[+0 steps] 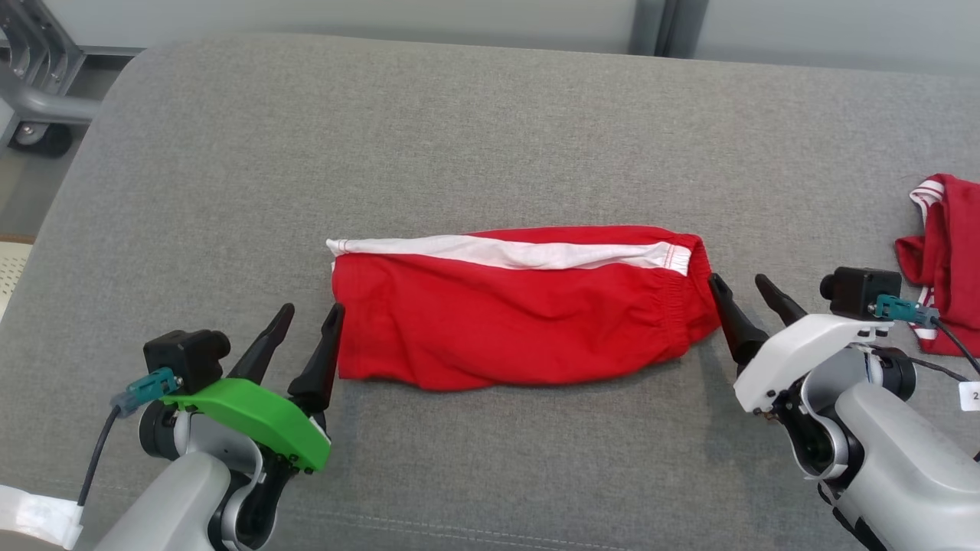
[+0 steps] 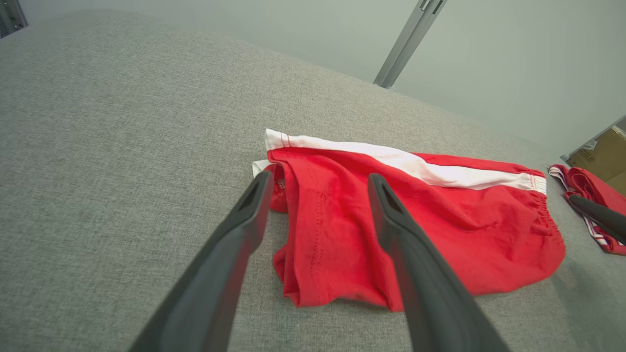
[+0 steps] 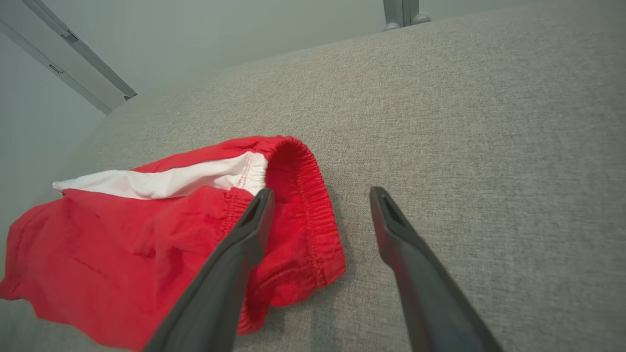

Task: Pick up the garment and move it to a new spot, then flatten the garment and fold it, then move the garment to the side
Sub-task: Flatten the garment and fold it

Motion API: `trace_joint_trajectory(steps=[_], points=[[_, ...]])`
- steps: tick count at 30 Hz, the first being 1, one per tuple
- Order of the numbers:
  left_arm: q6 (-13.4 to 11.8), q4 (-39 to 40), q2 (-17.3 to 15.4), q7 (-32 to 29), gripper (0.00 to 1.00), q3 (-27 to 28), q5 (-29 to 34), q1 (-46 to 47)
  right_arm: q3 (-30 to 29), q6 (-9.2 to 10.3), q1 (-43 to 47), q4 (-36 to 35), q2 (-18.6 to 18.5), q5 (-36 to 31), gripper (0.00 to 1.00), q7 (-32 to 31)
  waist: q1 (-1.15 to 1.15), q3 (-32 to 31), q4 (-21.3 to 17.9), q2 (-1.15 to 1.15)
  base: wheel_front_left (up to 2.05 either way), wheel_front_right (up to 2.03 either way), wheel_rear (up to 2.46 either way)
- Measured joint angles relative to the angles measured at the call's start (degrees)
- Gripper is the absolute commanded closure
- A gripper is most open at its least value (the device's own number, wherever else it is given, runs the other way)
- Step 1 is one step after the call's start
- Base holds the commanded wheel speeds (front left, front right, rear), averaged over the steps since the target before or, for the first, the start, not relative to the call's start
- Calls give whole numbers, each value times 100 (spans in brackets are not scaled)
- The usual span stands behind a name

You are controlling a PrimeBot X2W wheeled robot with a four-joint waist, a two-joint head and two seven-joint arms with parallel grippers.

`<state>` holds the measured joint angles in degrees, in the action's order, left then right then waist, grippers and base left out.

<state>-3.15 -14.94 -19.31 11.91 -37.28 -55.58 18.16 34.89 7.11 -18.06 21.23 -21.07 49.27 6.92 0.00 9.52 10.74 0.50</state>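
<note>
**Red shorts lie between two spread, empty grippers**

The left gripper [image 1: 312, 310] has its dark fingers parted and holds nothing; its inner fingertip sits just beside the leg-hem end of the red shorts [image 1: 521, 321]. The right gripper [image 1: 737, 280] is likewise splayed and empty, with its nearer tip just beside the elastic waistband [image 3: 313, 215]; whether either tip touches the cloth cannot be told. The shorts lie lengthwise between them, in the middle of the grey upholstered surface [image 1: 490, 138], with a white stripe [image 1: 536, 252] along the far edge. A second red garment [image 1: 945, 260] lies crumpled near the surface's right edge. A grey metal frame on a castor [image 1: 34, 138] stands off the far left corner.
</note>
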Motion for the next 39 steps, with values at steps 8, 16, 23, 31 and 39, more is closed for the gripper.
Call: trace_joint_trajectory(steps=[8,16,23,31,39], points=[[-42,70,-7,24,0,-15,85,68,236,0,-177,411,159,-203,0,-43,0,21,228,0,0,0,0],[-98,92,-51,25,0,15,85,62,334,0,-272,973,275,-308,0,-176,0,23,301,0,0,0,0],[-109,118,-70,26,0,18,85,58,293,3,-309,1306,363,-282,0,-218,0,15,329,0,0,0,0],[-151,177,-107,25,0,18,85,54,292,-135,-422,1497,599,-74,0,-302,0,24,351,0,0,0,0],[-166,213,-110,24,0,18,85,49,263,-383,-528,1718,758,151,0,-413,0,27,404,0,0,0,0]])
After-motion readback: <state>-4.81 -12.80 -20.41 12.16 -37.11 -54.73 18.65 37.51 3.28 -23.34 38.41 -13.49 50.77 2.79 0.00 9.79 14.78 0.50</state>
